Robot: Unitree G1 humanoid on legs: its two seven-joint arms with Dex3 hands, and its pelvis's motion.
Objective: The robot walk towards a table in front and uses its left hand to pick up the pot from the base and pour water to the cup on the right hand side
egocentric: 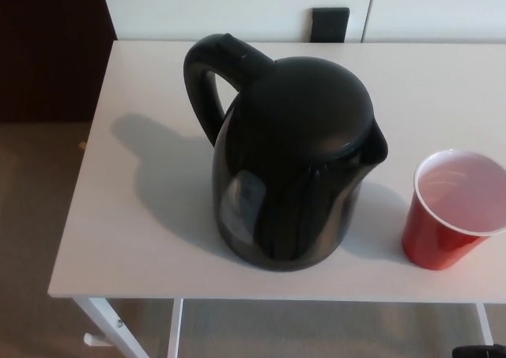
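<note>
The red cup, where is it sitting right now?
In the head view the cup stands upright on the white table, near its front right edge, just right of the black kettle and not touching it.

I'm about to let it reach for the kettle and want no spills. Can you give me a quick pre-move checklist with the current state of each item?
1. Glossy black plastic kettle upright on the white rectangular table: ok.
2. Kettle's looped handle faces the robot's left, unobstructed: ok.
3. Lid closed: ok.
4. Red plastic cup upright, on the spout's side of the kettle and apart from it: ok.
5. Cup fully visible: not ok, cut off by the picture's right edge.
6. Left hand ready: cannot tell, not in view; a dark sliver at the bottom right corner cannot be identified.
</note>
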